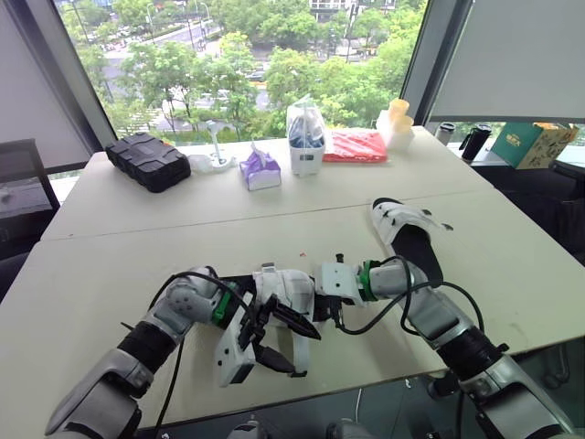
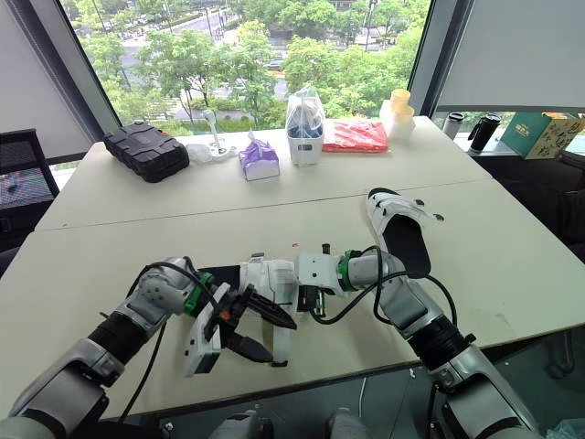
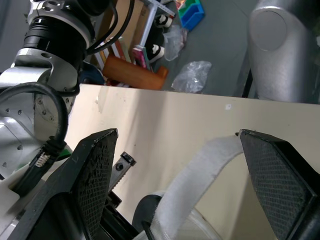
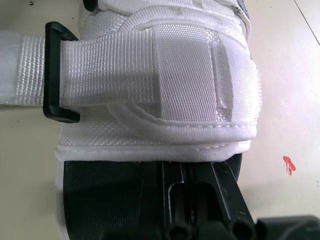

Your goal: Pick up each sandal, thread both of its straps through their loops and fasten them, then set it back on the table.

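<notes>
A white-strapped sandal with a black sole (image 1: 283,285) lies near the table's front edge between my two grippers. My right gripper (image 1: 322,305) is shut, resting on its insole. The right wrist view shows its unfastened strap (image 4: 150,70) running through a black loop (image 4: 55,75). My left gripper (image 1: 285,343) is open, with a loose white strap (image 3: 200,170) passing between its spread fingers (image 3: 95,170). The second sandal (image 1: 409,233) lies on the table farther back on the right, apart from both grippers.
Along the far table stand a black case (image 1: 148,161), a white tool (image 1: 212,157), a purple tissue pack (image 1: 260,169), a clear bag (image 1: 306,137), a red packet (image 1: 355,146) and yellow cups (image 1: 398,123). The table's front edge (image 1: 366,380) is close under my grippers.
</notes>
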